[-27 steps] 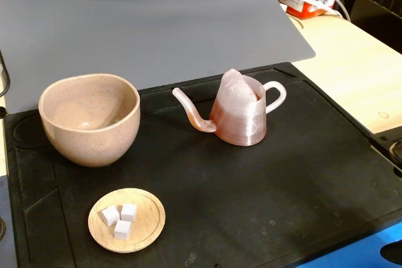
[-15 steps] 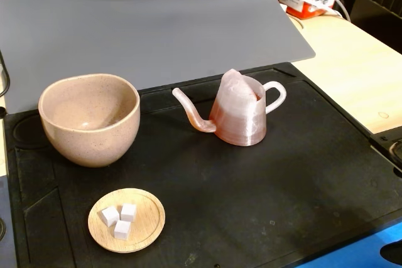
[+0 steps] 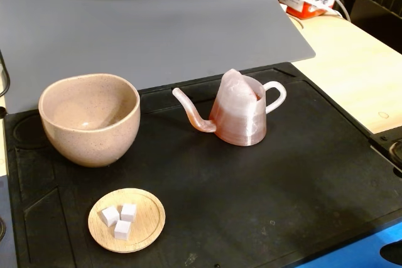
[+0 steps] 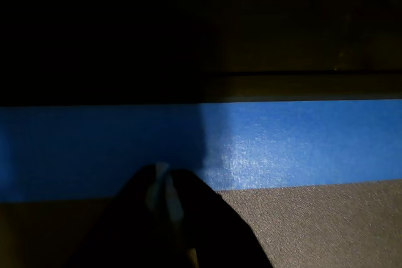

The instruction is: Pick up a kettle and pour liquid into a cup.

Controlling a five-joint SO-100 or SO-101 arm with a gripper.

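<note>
Plainly Apart: Kettle and Cup Stand Alone, Claw Over the Blue Strip

Nowhere in the fixed view does the arm appear. On the black mat point(image 3: 251, 192) the kettle point(image 3: 239, 114) stands upright near the middle, its thin curved spout point(image 3: 190, 110) reaching left toward the cup point(image 3: 89, 119) and its pale loop handle point(image 3: 274, 96) on the right. A reddish tint shows through the kettle's lower body, though the liquid itself cannot be made out clearly. The cup sits at the left of the mat, well apart from the kettle, with the spout tip short of its rim. Nearer the camera, below the cup, lies a small wooden dish point(image 3: 127, 219) holding three white cubes point(image 3: 120, 219). A grey sheet point(image 3: 144, 23) lies on the far side, and a light wooden tabletop point(image 3: 352, 67) runs to the right.

The wrist view is dark. The gripper point(image 4: 164, 183) enters from the bottom edge, its two dark fingers point(image 4: 188, 202) drawn together with only a thin pale sliver between the tips, holding nothing. It sits over a blue strip point(image 4: 282, 142), with a dark band beyond it. Neither the kettle nor the cup appears in this view, so the claw is clear of both.
</note>
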